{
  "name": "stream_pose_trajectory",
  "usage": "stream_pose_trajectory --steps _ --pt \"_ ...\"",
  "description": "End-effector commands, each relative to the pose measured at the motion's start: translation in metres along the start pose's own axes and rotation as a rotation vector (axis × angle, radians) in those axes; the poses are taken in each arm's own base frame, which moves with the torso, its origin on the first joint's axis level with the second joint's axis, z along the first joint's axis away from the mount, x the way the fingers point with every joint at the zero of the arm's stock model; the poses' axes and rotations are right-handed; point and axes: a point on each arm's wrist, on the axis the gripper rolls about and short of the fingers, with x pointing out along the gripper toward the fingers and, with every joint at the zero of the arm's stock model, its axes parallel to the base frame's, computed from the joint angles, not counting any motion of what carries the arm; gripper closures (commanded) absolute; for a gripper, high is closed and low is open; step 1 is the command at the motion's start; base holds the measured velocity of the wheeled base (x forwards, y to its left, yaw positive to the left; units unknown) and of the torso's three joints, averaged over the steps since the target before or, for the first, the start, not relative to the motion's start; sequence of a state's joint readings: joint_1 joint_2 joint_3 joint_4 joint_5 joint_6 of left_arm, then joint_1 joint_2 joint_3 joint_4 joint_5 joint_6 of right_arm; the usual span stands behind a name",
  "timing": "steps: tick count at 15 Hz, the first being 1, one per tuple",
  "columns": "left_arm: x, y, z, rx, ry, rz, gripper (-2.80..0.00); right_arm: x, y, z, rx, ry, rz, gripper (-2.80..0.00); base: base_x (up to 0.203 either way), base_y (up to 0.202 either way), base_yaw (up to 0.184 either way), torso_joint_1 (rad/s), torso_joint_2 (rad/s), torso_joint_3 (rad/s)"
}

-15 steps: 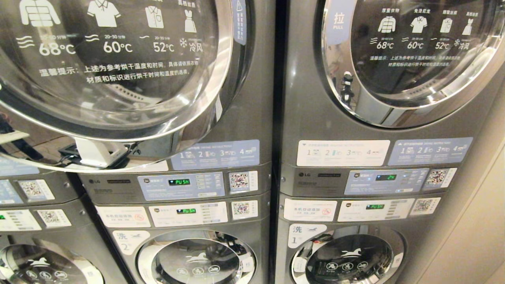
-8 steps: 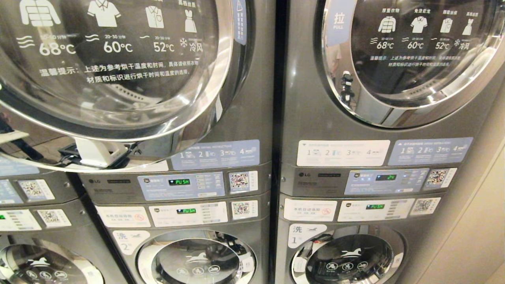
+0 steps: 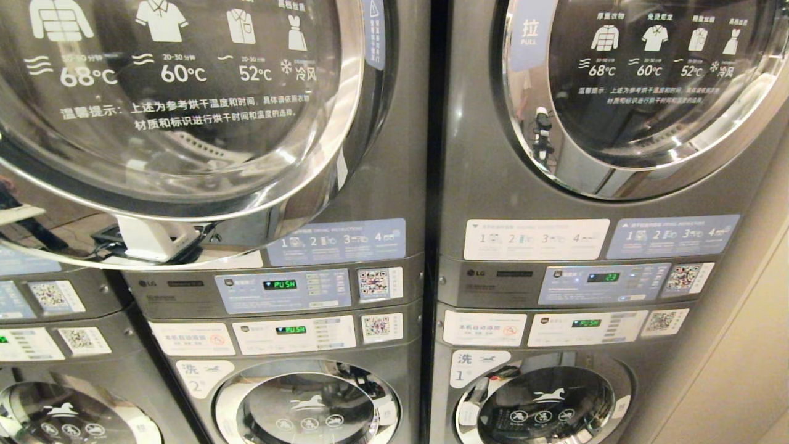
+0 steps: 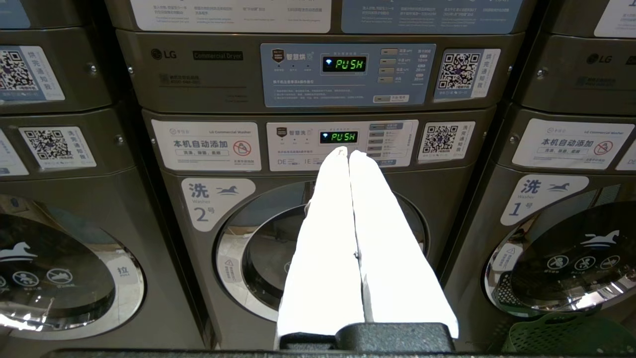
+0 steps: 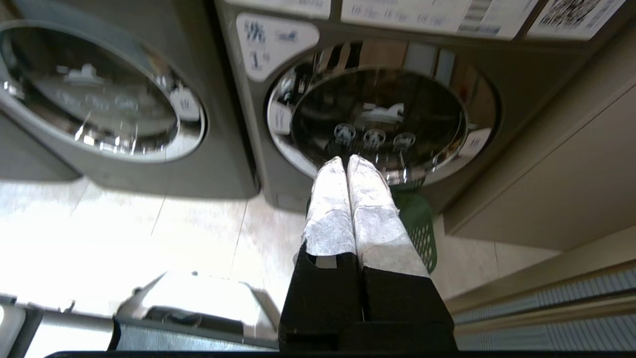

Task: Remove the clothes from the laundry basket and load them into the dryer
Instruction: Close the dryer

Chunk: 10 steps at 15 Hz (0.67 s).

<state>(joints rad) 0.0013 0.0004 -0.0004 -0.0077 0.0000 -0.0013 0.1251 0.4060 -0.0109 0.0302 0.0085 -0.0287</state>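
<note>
- Grippers first: right gripper (image 5: 346,161) clenched on nothing, fingers pressed together, hanging above the green laundry basket (image 5: 420,226). Left gripper (image 4: 348,153) likewise clenched and empty, aimed at washer no. 2 (image 4: 318,248).
- Basket stands on the floor (image 5: 198,228), touching the front of washer no. 1 (image 5: 382,119), below its door. Clothes inside are not visible from here.
- Change since a second ago: the countdown on the right-hand dryer (image 3: 616,92) has ticked down one; the head view has not shifted. That drum is likely busy.
- Left-hand dryer (image 3: 382,203) reads PUSH, door ajar, so probably the target.
- Room: open floor left of the basket; beige wall (image 5: 546,164) close on its other side, so approach from above.
</note>
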Motion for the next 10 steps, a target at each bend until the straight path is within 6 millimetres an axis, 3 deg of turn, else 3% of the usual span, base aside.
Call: stream_pose_trajectory --steps 1,4,7,10 --pt "0.0 0.0 -0.001 -0.002 0.002 0.0 0.0 0.006 0.0 0.002 -0.018 0.083 0.037 0.0 0.0 0.0 0.0 0.0 0.0 0.0" --pt "0.0 0.0 0.0 0.001 0.0 0.0 0.0 0.005 0.001 0.002 -0.025 0.074 0.052 0.0 0.0 0.0 0.0 0.0 0.0 0.0" --pt "0.0 0.0 0.0 0.0 0.0 0.0 0.0 0.005 -0.001 0.001 0.039 0.072 -0.085 0.0 0.0 0.0 0.0 0.0 0.0 0.0" --pt "0.0 0.0 0.0 0.0 0.0 0.0 0.0 -0.008 0.0 -0.003 0.047 -0.093 -0.13 0.0 0.0 0.0 0.0 0.0 0.0 0.0"
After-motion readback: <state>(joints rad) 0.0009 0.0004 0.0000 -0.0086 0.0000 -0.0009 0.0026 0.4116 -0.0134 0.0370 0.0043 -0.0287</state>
